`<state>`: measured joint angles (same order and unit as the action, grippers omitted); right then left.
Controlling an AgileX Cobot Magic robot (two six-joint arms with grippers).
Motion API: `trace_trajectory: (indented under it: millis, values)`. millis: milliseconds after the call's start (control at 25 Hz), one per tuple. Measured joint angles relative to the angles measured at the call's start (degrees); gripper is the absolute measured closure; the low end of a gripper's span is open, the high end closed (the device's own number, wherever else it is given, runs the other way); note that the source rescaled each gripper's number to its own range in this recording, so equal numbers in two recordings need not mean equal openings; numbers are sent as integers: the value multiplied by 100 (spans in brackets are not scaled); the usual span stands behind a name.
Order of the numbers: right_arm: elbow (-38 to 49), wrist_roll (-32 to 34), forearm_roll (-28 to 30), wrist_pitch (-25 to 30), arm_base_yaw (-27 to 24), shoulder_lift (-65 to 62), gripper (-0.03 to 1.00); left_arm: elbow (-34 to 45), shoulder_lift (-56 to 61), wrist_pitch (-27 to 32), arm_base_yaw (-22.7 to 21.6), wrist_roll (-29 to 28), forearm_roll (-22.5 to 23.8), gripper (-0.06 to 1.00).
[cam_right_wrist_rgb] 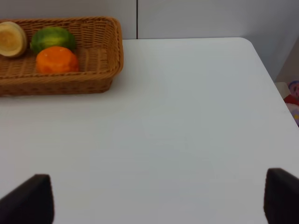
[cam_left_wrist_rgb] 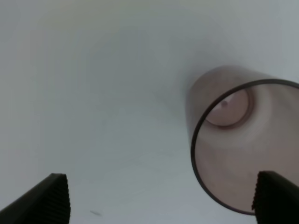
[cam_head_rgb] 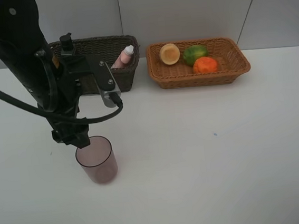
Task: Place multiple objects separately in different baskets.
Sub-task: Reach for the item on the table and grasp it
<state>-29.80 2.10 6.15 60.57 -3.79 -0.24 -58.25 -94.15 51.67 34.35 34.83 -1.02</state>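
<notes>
Mauve cup (cam_head_rgb: 96, 160) (translucent, upright, empty)

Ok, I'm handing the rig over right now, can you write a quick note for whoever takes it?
Left end effector: open, empty, right over the far left rim of the cup, not gripping it.
Right end effector: open, empty, over bare table.
Light basket: peach, green fruit and orange are inside.
Dark basket: pink bottle and pump bottle are inside.
Done: five of six items sorted.
Left: the cup stands upright on the table; grip it and probably put it in the dark basket.
</notes>
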Motion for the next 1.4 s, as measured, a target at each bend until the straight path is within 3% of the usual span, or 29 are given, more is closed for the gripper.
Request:
trace_trajectory:
  millis: [280, 1400]
  values:
    - [0, 0, 0, 0, 0, 0, -3, 0, -243, -504, 0, 0, -1, -6]
    - [0, 0, 0, 0, 0, 0, -3, 209, -1314, -1229, 61, 0, -426, -6]
